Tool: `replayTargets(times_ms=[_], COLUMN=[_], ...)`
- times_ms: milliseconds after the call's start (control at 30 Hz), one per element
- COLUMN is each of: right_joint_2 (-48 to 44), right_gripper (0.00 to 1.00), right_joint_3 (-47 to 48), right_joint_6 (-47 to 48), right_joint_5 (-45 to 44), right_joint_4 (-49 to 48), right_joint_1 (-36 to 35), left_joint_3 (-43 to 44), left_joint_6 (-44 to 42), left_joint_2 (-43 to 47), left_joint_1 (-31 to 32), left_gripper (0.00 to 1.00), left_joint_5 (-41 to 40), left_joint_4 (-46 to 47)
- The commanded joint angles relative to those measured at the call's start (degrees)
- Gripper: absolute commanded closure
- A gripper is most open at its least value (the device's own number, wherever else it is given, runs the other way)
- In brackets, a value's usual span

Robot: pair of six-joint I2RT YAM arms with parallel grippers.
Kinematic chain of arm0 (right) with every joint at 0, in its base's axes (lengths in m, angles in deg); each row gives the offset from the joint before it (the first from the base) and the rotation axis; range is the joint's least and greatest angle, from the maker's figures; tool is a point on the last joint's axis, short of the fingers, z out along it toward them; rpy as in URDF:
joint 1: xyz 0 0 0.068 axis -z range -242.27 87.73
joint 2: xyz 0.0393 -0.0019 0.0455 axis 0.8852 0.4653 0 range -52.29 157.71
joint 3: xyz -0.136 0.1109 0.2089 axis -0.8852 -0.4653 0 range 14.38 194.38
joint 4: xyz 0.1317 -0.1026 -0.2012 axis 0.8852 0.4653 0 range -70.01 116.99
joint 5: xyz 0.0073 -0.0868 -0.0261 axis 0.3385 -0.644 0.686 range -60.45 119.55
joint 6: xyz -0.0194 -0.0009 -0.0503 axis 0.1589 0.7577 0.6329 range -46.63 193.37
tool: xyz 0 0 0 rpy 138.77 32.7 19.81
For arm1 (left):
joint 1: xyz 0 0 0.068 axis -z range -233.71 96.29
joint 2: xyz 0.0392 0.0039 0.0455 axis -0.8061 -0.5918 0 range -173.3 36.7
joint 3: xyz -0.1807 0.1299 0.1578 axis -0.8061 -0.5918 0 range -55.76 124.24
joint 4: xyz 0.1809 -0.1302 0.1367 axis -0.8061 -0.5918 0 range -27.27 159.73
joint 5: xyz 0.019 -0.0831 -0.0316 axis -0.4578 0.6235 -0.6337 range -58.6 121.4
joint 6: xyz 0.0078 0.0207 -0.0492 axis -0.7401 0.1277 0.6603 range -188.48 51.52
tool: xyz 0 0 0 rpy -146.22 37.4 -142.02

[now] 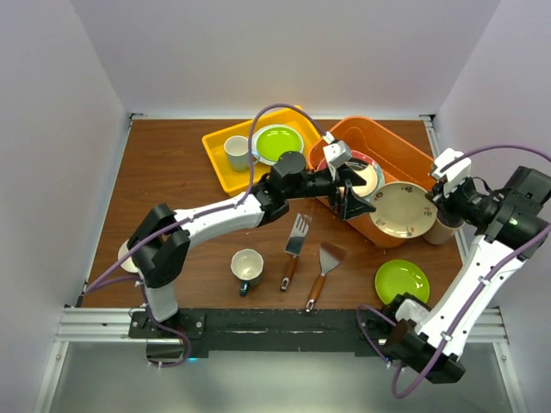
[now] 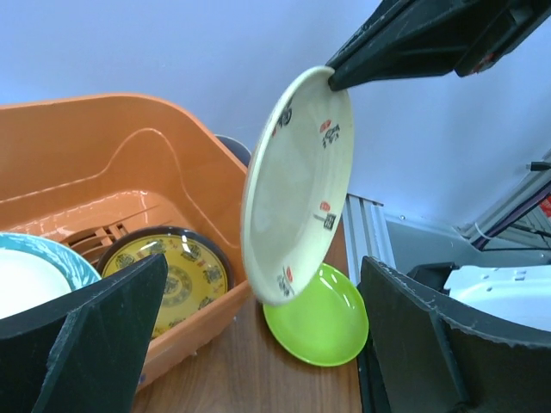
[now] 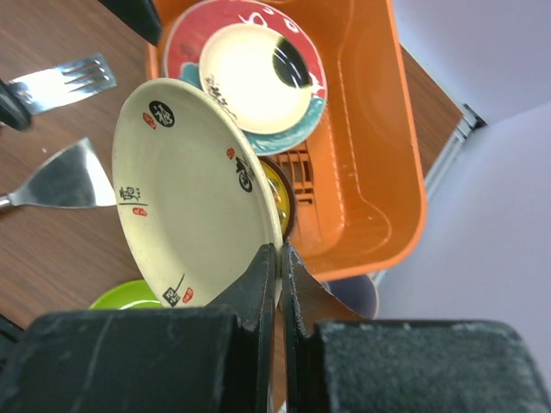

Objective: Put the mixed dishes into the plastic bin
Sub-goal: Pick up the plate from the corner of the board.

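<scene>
The right end effector (image 3: 277, 258) grips the cream round plate (image 3: 189, 189) by its rim beside the orange plastic bin (image 3: 379, 172); we anticipate slippage, or collision with the spread left end effector (image 1: 351, 196).

**Occlusions and Frame Cut-offs**

Left wrist view: a finger (image 2: 95, 344) of the left end effector (image 2: 263, 262) covers part of the yellow patterned plate (image 2: 172, 275). The teal-rimmed plate (image 2: 34, 271) is cut by the left edge. The cream plate (image 2: 297, 185) hides part of the lime green plate (image 2: 323, 323).

Right wrist view: the slotted spatula (image 3: 65, 79) and the solid spatula (image 3: 65, 176) lose their handles at the left edge.

Top view: the right end effector (image 1: 435, 205) masks most of a brown cup-like object (image 1: 443, 232) at the right edge of the counter (image 1: 189, 172). Its type cannot be determined.
</scene>
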Motion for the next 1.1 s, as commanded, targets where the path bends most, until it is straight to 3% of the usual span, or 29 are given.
replayTargets(times_ms=[0, 133, 167, 233, 267, 300, 333, 367, 400, 533, 567, 633, 667, 800, 900, 1067], right_joint_2=[0.5, 0.86, 0.86, 1.12, 1.12, 1.3, 1.38, 1.47, 1.65, 3.14, 3.93, 4.63, 4.81, 5.34, 4.64, 4.2], right_gripper=[1.0, 1.0, 1.0, 1.0, 1.0, 1.0, 1.0, 1.0, 1.0, 1.0, 0.95, 0.73, 0.52, 0.16, 0.01, 0.01], right_joint_3=[-0.18, -0.97, -1.23, -1.93, -2.11, -2.55, -2.72, -2.99, -3.34, -4.66, -5.01, -6.06, -6.33, -7.56, -8.26, -10.37], right_joint_6=[-4.03, -5.61, -5.87, -6.75, -6.93, -7.1, -7.45, -7.54, -7.72, -8.77, -8.86, -8.95, -8.95, -8.51, -8.34, -8.42], right_joint_5=[4.94, 5.99, 6.34, 7.05, 7.14, 7.4, 7.49, 7.57, 7.75, 8.71, 8.98, 9.68, 10.12, 10.39, 10.65, 12.14], right_joint_4=[5.89, 5.89, 5.89, 5.98, 5.81, 5.89, 5.89, 5.89, 5.98, 5.81, 5.81, 5.89, 5.89, 5.89, 5.89, 5.81], right_joint_1=[-2.44, -3.94, -4.55, -5.17, -6.04, -6.4, -6.92, -7.28, -7.45, -9.12, -9.21, -9.74, -9.92, -10.62, -11.41, -14.66], left_joint_3=[4.9, 6.4, 7.01, 7.63, 8.15, 8.42, 8.6, 8.6, 8.42, 4.48, 3.42, -0.08, -1.58, -10.89, -20.56, -35.68], left_joint_6=[0.92, 1.97, 1.89, 1.54, 0.75, 0.48, 0.13, -0.74, -0.93, 0.82, 1.7, 3.9, 6.0, 10.67, 11.03, 8.39], left_joint_2=[-1.76, -2.82, -3.08, -3.17, -3.17, -3.09, -2.74, -2.39, -1.95, 2.87, 3.85, 7.09, 8.33, 15.44, 23.87, 41.1], left_joint_1=[1.82, 2.09, 2.09, 2.09, 2.09, 2.09, 2.09, 2.09, 2.09, 1.83, 1.57, 1.39, 1.39, 1.39, 1.39, 1.74], left_gripper=[0.03, 0.19, 0.29, 0.4, 0.56, 0.64, 0.84, 0.96, 1.0, 1.0, 1.0, 1.0, 1.0, 1.0, 1.0, 1.0], left_joint_5=[-2.67, -0.31, -0.04, 0.14, 0.05, -0.38, -0.82, -1.09, -2.92, -7.5, -8.46, -11.37, -12.24, -17.25, -21.02, -28.24], left_joint_4=[1.03, -0.12, -1.25, -3.53, -4.42, -5.21, -6.96, -7.84, -8.72, -11.01, -11.02, -10.15, -9.44, -4.26, -0.48, -1.35])
